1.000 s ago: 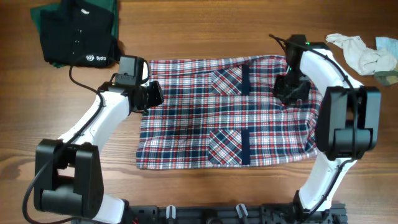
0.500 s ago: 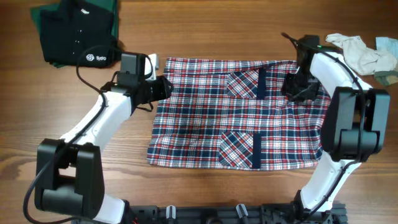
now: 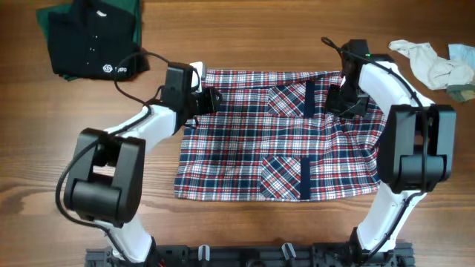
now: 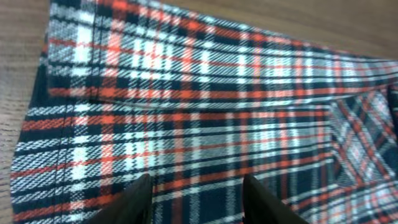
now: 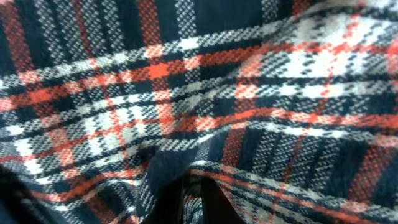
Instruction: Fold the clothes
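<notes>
Your plaid shirt [image 3: 252, 141] lies spread flat in the middle of the desk [image 3: 245, 37], pockets facing up. Your left tool [image 3: 210, 99] sits at the shirt's upper left corner, its fingers [image 4: 134, 199] partly open over the cloth, pinching nothing. Your right tool [image 3: 335, 101], at the upper right edge, is closed on a bunched fold of the shirt.

Overhead: fixed above the table [image 3: 245, 222], facing straight down, far; takes in the whole plaid shirt [image 3: 274, 133]. Left wrist: low, close, looking along the shirt's edge past its own fingertips [image 4: 130, 202]. Right wrist: nearest, lens almost against cloth. Shared: the shirt.
</notes>
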